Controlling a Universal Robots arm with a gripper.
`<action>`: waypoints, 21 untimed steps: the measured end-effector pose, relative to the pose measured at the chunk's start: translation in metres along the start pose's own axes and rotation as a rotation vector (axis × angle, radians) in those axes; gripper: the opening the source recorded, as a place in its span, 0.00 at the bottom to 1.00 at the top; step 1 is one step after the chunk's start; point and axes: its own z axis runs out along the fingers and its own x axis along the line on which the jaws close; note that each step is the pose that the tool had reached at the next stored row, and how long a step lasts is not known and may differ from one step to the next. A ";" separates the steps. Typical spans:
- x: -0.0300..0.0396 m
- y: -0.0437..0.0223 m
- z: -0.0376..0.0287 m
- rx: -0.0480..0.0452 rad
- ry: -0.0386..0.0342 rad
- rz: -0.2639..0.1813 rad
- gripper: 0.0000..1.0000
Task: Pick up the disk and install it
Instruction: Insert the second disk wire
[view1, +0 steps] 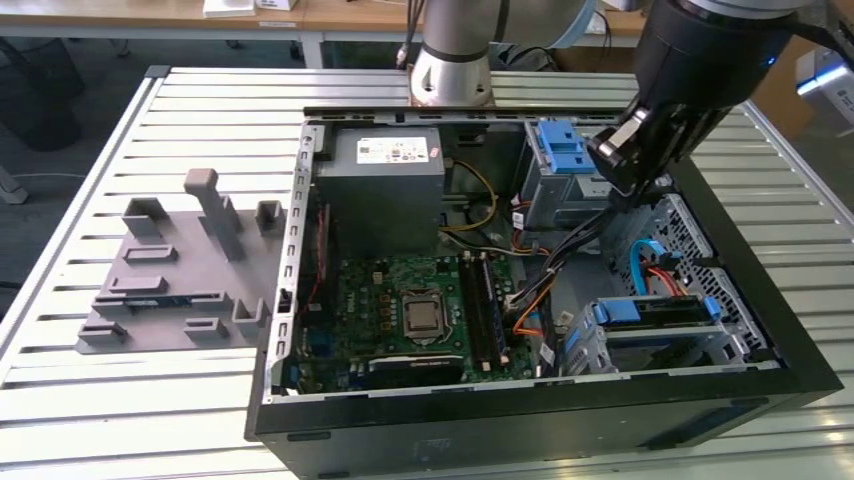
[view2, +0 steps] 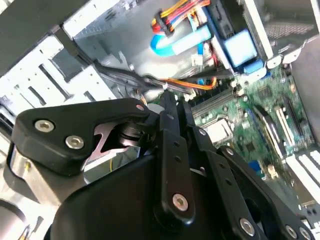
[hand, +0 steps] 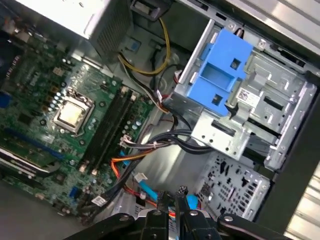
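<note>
While the tool (hand: 177, 200) hangs clenched on black cables inside the case (view1: 747, 385), the disk (view1: 654, 312) sits at 4 o'clock, seated in its bay.

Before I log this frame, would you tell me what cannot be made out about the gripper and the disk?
- Gripper: in both wrist views the fingertips are cut short by its own black linkage, so exactly how it grips the cables is unclear; in the exterior view the gripper is in plain sight.
- Disk: in the exterior view its blue carrier sits in the cage, whose frame covers the label and how fully it is seated.
</note>
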 end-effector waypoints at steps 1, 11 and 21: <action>0.0000 0.0000 0.0001 0.0110 -0.0004 -0.003 0.21; 0.0000 0.0000 0.0001 0.1012 0.0430 -0.101 0.21; 0.0000 -0.0001 0.0015 0.1085 0.0836 -0.216 0.21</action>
